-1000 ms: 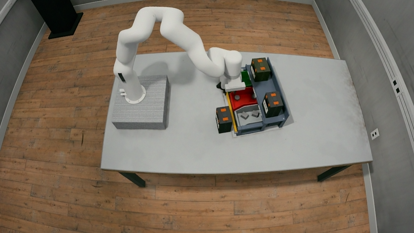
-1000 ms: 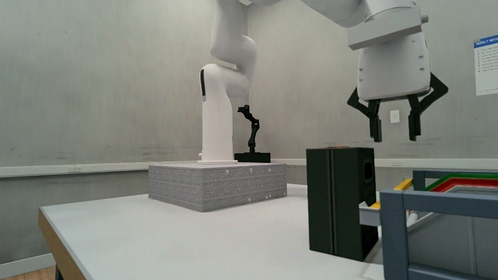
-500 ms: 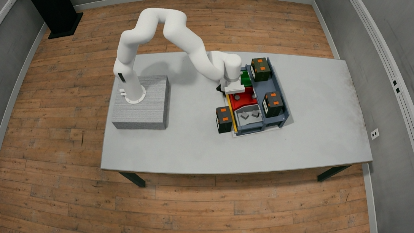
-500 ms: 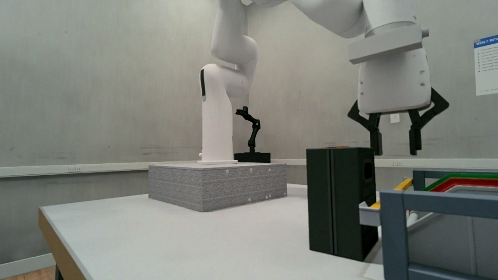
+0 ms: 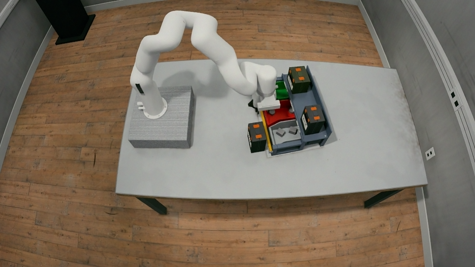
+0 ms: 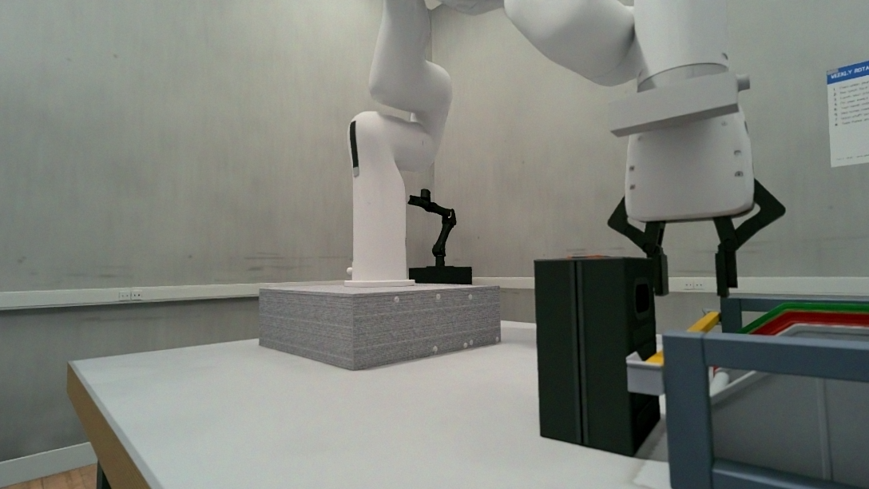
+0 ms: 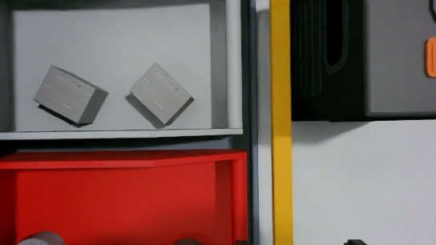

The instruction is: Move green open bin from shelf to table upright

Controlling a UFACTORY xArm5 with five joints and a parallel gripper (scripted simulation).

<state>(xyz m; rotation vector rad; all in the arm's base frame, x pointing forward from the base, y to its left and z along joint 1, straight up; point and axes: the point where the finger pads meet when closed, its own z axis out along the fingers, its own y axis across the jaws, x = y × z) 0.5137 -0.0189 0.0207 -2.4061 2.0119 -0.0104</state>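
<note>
The green open bin [image 5: 282, 94] [image 6: 803, 308] sits at the back of the blue-grey shelf [image 5: 300, 100] [image 6: 767, 359], mostly hidden under my wrist in the overhead view. Beside it is a red bin [image 5: 280, 115] [image 7: 120, 196], then a pale grey bin [image 5: 286, 136] [image 7: 112, 44] holding two grey cubes [image 7: 68, 94] [image 7: 160, 93]. My gripper [image 6: 692, 282] is partly open with nothing between the fingers. It hangs just above the front edge of the shelf, near where the red and green bins meet. The green bin's contents are hidden.
A yellow strip [image 5: 266, 133] [image 7: 280, 120] runs along the shelf front. One black box with orange tabs [image 5: 256, 136] [image 6: 592, 352] [image 7: 361, 60] stands on the table just before it; two more [image 5: 299, 79] [image 5: 312, 119] stand on the shelf top. The arm's grey base block [image 5: 166, 128] is to the left.
</note>
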